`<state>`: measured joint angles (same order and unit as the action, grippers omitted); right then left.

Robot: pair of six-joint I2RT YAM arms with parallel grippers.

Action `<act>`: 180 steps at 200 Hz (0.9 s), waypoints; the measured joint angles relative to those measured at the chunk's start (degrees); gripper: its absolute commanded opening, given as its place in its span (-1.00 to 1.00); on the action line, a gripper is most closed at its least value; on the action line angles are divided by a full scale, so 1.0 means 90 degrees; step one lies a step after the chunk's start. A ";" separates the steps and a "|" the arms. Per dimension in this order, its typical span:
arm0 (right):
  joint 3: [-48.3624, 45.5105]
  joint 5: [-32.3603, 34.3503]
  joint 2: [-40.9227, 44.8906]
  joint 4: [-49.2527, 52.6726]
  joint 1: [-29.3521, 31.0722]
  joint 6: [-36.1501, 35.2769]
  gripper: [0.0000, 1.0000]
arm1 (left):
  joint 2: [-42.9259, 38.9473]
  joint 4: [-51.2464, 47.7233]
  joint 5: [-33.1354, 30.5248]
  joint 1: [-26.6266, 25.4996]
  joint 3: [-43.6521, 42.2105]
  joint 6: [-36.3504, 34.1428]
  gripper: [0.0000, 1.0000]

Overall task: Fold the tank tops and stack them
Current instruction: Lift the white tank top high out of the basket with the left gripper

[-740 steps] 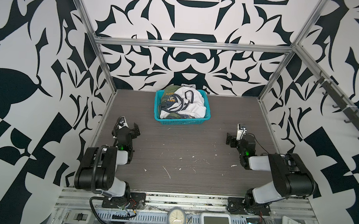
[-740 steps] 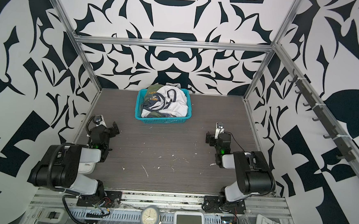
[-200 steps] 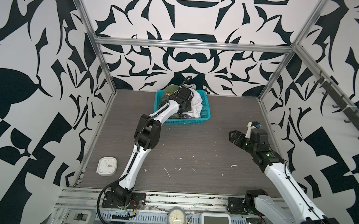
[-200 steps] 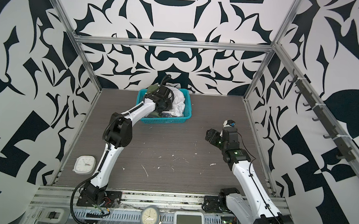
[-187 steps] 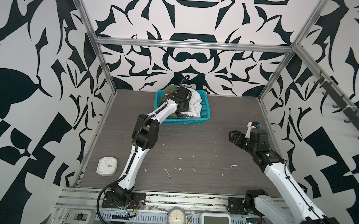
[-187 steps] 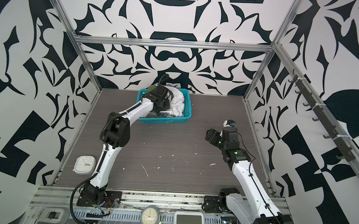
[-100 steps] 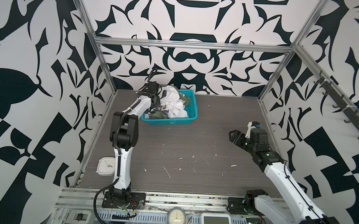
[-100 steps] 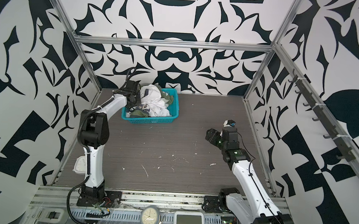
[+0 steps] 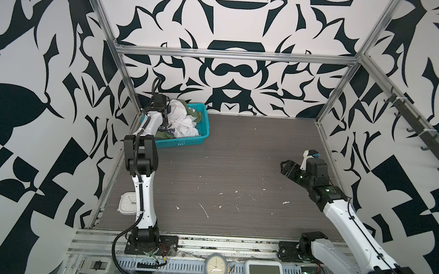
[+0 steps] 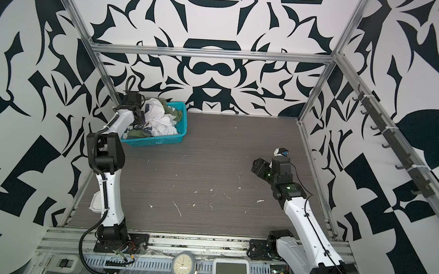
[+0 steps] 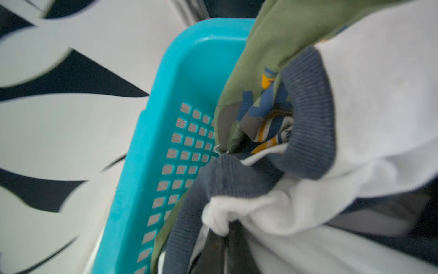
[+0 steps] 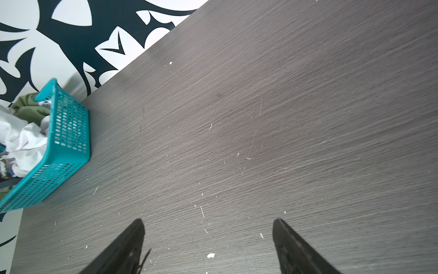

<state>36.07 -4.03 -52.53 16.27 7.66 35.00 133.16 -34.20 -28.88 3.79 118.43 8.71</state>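
The two tank tops lie crumpled together in a teal mesh basket (image 9: pixel 203 135) (image 10: pixel 180 136) at the table's back left corner. The white tank top (image 9: pixel 185 126) (image 10: pixel 162 122) (image 11: pixel 379 95) is on top. The olive green tank top (image 9: pixel 195 115) (image 10: pixel 175 113) (image 11: pixel 256 59) shows beneath and behind it. My left gripper (image 9: pixel 166 116) (image 10: pixel 140 118) (image 11: pixel 226 233) reaches into the basket, shut on a bunch of the white top beside its navy trim (image 11: pixel 310 113). My right gripper (image 9: pixel 285 167) (image 10: pixel 257 167) (image 12: pixel 208 225) hangs open over bare table at the right, holding nothing.
A small white clock (image 9: pixel 127 202) (image 10: pixel 95 203) lies at the table's left edge near the left arm's base. A round clock (image 9: pixel 215 269) and a display (image 9: pixel 265 272) sit on the front rail. Patterned walls close in on three sides, with hooks (image 9: pixel 422 134) on the right one.
The left arm has swung left with its gripper shut in the clothes. The basket slid with it from the back centre toward the back left corner. The right arm has risen and shifted a little.
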 measured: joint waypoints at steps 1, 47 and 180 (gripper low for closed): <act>0.0000 0.0000 -0.0002 0.0000 0.0000 0.0000 0.73 | 0.0010 -0.0007 -0.0015 0.0010 0.0012 -0.0005 -1.00; 0.0002 0.0000 -0.0005 0.0029 0.0000 0.0075 0.70 | 0.0338 -0.0692 -0.0376 0.0381 0.1027 0.0010 -1.00; 0.0034 -0.0029 -0.0087 0.0119 0.0005 0.0095 0.69 | -0.2501 -0.0920 0.1345 -0.0318 0.0843 0.0889 -1.00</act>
<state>36.38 -4.29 -53.32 17.34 7.70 35.86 110.65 -42.48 -16.78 0.93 126.02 16.71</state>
